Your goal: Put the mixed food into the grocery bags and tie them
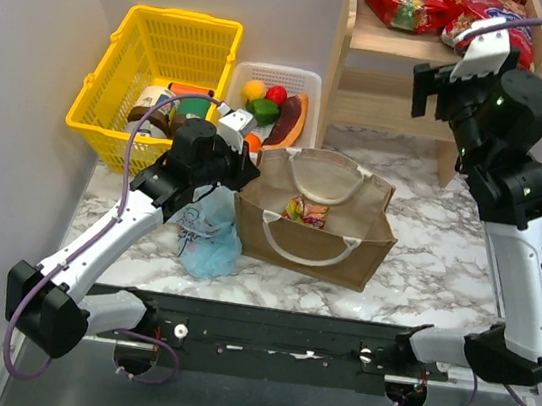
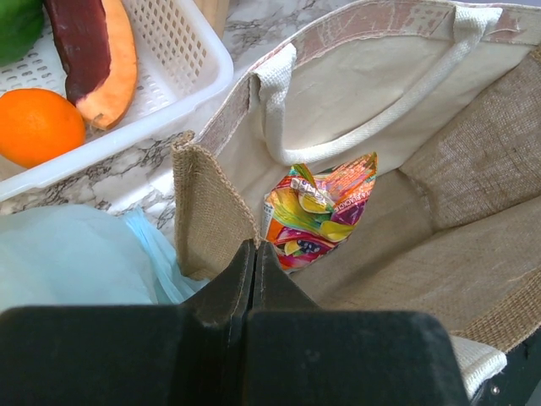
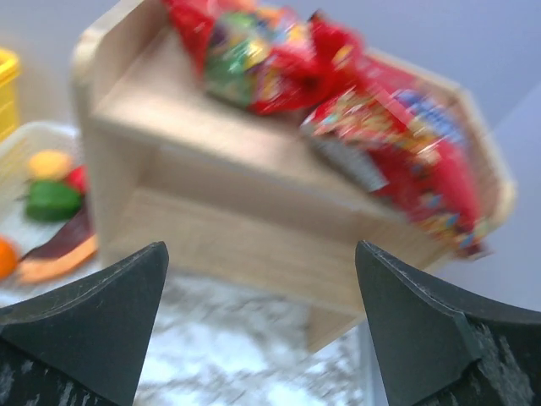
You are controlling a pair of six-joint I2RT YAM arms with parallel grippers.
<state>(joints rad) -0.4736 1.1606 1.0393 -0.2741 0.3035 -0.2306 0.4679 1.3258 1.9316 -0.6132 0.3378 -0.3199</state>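
Standing open on the marble table, the brown bag has one colourful snack packet lying at its bottom. The left end effector is at the left corner of this bag. Its two fingers are pressed together, with the tips right at the rim. Whether they pinch the cloth or only touch it, I cannot tell.

Just beside this corner, on the left, lies the light-blue plastic bag, crumpled on the table and partly under the left arm. Behind both bags is the white tray. It holds a yellow fruit, a red one, a green one, an orange and a long purple-and-orange wedge. To the left of the tray stands the yellow basket with jars and cans inside.

The right end effector is high up at the far right, in front of the wooden shelf. Its fingers are spread wide with nothing between them. On top of the shelf lie red snack packets, apart from the fingers.
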